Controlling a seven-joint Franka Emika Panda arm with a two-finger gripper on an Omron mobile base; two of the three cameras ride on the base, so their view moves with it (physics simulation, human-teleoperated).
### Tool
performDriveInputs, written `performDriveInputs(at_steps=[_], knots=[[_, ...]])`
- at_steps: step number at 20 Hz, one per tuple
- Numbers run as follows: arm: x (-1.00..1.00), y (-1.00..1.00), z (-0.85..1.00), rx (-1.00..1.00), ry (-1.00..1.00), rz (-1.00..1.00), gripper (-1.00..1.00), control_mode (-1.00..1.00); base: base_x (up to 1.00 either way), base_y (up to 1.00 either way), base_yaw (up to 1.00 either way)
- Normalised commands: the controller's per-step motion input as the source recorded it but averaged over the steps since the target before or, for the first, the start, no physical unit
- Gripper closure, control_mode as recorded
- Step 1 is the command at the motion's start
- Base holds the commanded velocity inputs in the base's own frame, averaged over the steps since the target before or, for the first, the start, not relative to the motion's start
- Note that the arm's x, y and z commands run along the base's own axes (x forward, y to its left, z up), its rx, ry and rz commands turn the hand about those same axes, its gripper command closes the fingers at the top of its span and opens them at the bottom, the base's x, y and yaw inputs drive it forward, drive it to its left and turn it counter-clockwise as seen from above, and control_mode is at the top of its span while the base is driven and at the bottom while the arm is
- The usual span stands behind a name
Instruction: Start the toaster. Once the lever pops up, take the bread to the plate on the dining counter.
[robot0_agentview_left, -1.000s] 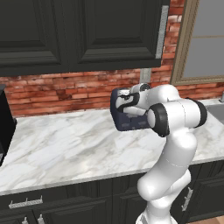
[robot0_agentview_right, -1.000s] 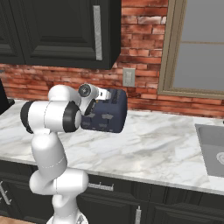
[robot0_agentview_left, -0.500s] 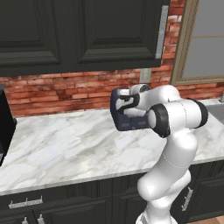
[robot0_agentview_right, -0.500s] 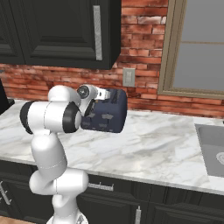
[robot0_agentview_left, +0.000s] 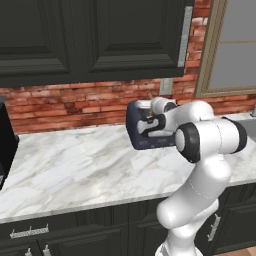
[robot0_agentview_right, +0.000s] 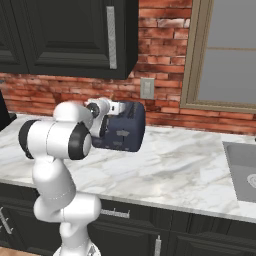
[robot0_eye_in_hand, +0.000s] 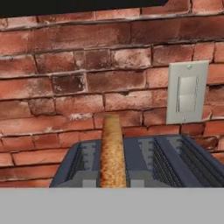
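Bread (robot0_eye_in_hand: 112, 151) stands up out of the toaster (robot0_eye_in_hand: 144, 162) at six o'clock left of the wall switch (robot0_eye_in_hand: 187, 92), gripper (robot0_agentview_left: 148, 121) fully closed, seemingly gripping the slice, so lifting straight up likely comes next

The white arm rose from the lower right of the left base view, elbow bent at centre right, forearm reaching left. Its tool (robot0_agentview_left: 150, 120) sat at the frame's middle, jaws closed tight.
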Motion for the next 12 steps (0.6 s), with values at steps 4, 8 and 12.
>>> performDriveInputs(at_steps=[4, 8, 12], knots=[[-0.28, -0.01, 0.48, 0.0, -0.11, 0.01, 1.0, -1.0, 0.0, 0.0, 0.0], [-0.23, 0.0, 0.53, 0.0, -0.03, 0.0, 1.0, -1.0, 0.0, 0.0, 0.0], [-0.41, 0.0, 0.4, 0.0, 0.0, 0.0, 1.0, -1.0, 0.0, 0.0, 0.0]])
